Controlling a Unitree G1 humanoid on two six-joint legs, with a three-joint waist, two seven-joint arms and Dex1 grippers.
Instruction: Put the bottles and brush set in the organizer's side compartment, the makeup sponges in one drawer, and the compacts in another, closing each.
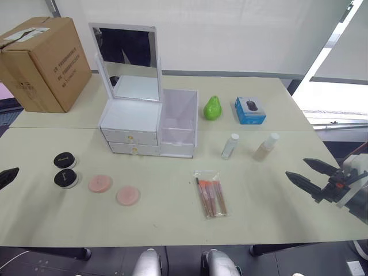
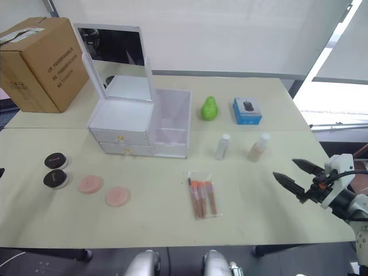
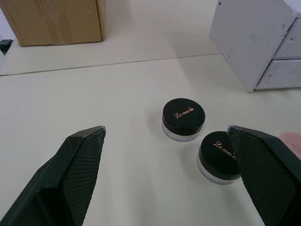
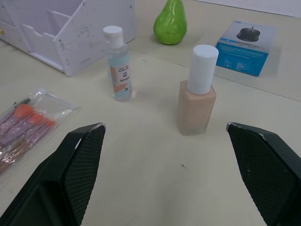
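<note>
The white organizer [image 1: 129,118] stands mid-table with its mirror lid up, both drawers shut and its side compartment [image 1: 178,123] open-topped on the right. In front of it to the right stand a clear bottle [image 1: 230,146] and a beige bottle [image 1: 266,146]. The bagged brush set [image 1: 211,194] lies nearer the front. Two pink makeup sponges [image 1: 100,183] [image 1: 127,196] and two black-lidded compacts [image 1: 64,160] [image 1: 66,179] lie at the left. My left gripper [image 3: 165,129] hovers open just left of the compacts. My right gripper [image 1: 295,167] is open, right of the bottles.
A cardboard box [image 1: 43,63] sits at the back left. A green pear [image 1: 213,108] and a blue mouse box [image 1: 250,110] lie behind the bottles. The table's front edge [image 1: 172,242] runs close below the brush set.
</note>
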